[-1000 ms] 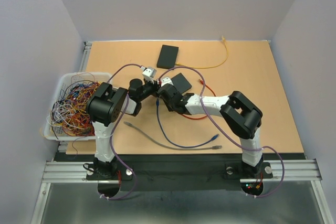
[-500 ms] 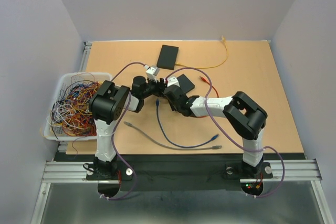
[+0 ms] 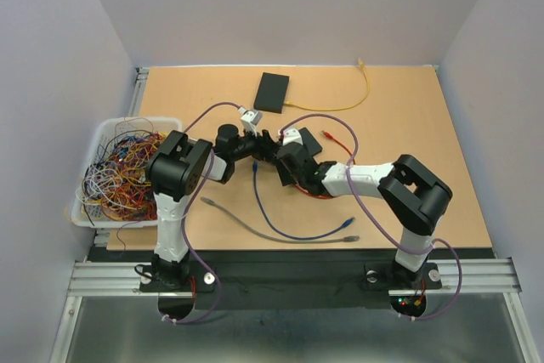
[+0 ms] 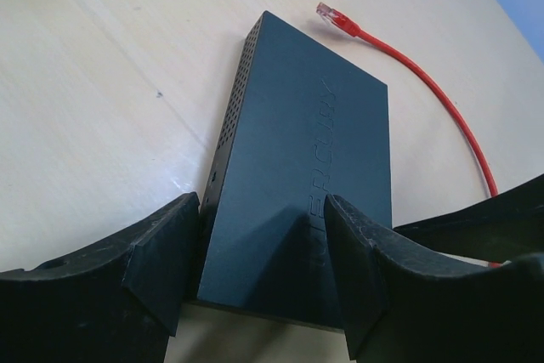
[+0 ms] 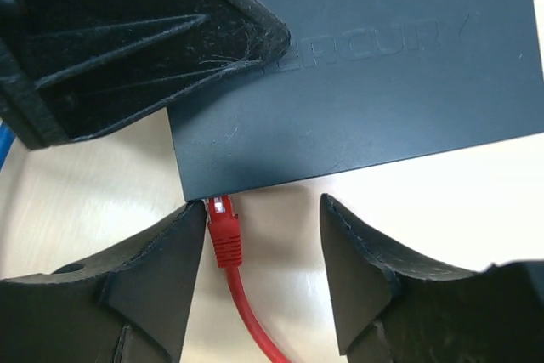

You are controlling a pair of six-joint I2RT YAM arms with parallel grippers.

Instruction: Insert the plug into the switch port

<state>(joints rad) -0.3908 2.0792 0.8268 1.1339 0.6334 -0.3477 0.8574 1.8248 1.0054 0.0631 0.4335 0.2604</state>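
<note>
The switch (image 4: 306, 167) is a flat, dark grey box with the raised word MERCURY on its top face and rows of small vent holes along one long side. It is held between the left gripper's fingers, tilted off the light wooden tabletop (image 4: 102, 125). The plug (image 5: 224, 227) is red with a paler tip, on a thin red cable (image 5: 252, 316); it lies on the tabletop pointing at the switch, its tip touching the lower edge close to a corner, and whether it sits inside a port cannot be seen.
</note>
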